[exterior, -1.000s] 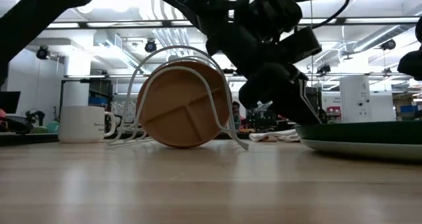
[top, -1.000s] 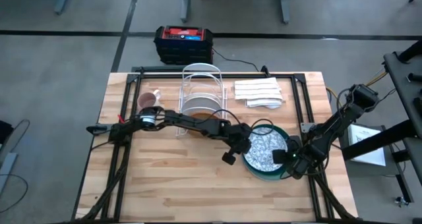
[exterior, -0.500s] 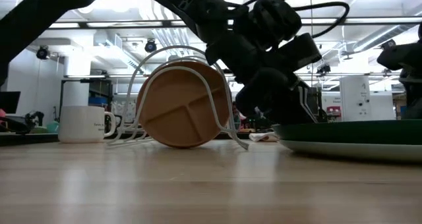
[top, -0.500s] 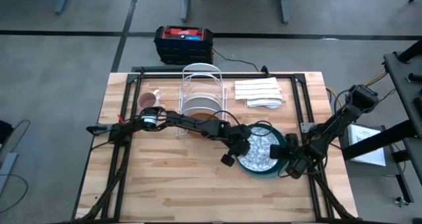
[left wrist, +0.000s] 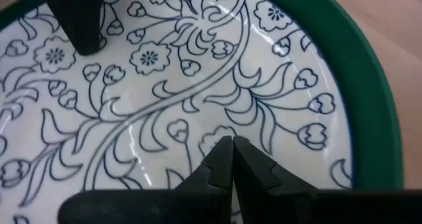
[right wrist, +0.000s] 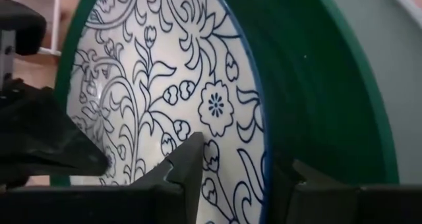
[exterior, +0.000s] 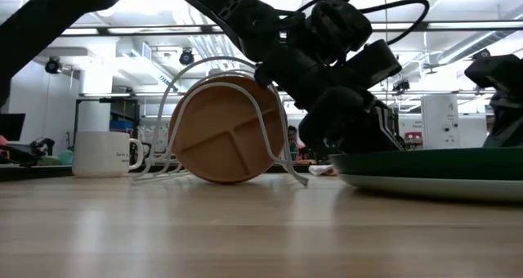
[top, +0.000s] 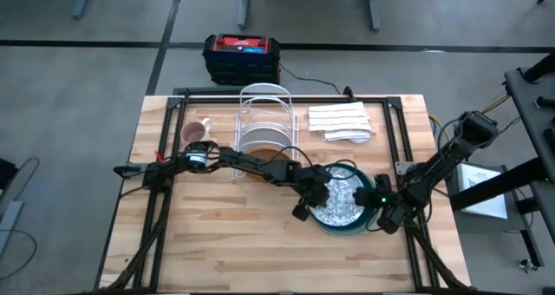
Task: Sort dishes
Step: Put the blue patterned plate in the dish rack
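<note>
A large dark green plate (top: 348, 232) lies flat on a pale white plate on the table right of centre. A white plate with a blue flower pattern (top: 343, 193) lies inside it. My left gripper (left wrist: 231, 145) is shut, its tips down inside the patterned plate (left wrist: 165, 85). My right gripper (right wrist: 241, 158) is open at the plates' right side. One finger is over the patterned plate (right wrist: 165, 72) and one is over the green plate's inner wall (right wrist: 316, 85). A tan-brown plate (exterior: 225, 131) stands on edge in a white wire rack (top: 264, 113). My left gripper's shut fingertips (left wrist: 221, 159) point slantwise down from the table's left at the patterned plate's inner face (left wrist: 198, 128), near its rim. I cannot tell whether they touch it. My right gripper's fingers (right wrist: 188, 161) stand on either side of the patterned plate's rim (right wrist: 262, 151), coming from the table's right. I cannot tell whether they touch it.
A pink-and-white mug (top: 195, 132) stands left of the rack. Folded white cloths (top: 341, 121) lie at the far right. A black-and-red box (top: 241, 58) sits on the floor beyond the far edge. Bare wood lies along the table's near side (top: 243, 252).
My right gripper has gone toward the table's left. The green plate, with the patterned plate in it, has slid flat toward the table's left. My left gripper has come down a little inside the plates.
</note>
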Motion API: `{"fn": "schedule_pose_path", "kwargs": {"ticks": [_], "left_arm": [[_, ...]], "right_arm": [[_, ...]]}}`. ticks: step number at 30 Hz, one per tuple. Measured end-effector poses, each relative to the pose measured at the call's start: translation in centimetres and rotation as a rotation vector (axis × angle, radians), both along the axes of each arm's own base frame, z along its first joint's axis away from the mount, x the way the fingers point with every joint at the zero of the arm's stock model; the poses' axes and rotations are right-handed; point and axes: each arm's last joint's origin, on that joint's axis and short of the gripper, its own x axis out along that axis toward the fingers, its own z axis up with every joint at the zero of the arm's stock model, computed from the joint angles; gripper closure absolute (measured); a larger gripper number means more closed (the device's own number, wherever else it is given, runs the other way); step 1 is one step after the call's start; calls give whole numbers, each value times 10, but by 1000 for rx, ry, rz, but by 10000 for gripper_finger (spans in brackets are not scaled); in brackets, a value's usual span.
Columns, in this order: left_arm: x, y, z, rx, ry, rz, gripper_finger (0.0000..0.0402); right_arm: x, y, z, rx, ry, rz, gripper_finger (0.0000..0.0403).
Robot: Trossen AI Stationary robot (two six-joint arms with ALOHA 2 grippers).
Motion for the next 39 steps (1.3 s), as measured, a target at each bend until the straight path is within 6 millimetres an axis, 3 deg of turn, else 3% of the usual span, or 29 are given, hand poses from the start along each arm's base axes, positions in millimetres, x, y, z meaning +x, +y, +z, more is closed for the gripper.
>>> {"fn": "schedule_pose_path", "kwargs": {"ticks": [5,11,21,32,39], "left_arm": [[1,1,1,2,-14,5,402],[4,2,3,-2,-47,13,402],[2,2,30,-54,-71,-11,402],[-7,4,85,-163,-167,-105,402],[-18,35,121,-307,-182,-93,401]], "right_arm": [[0,-2,-1,-68,-19,26,327],[-1,-6,-1,-151,-69,12,388],[5,2,13,-152,-32,58,400],[14,17,77,-305,184,200,402],[20,24,117,-434,271,372,401]]}}
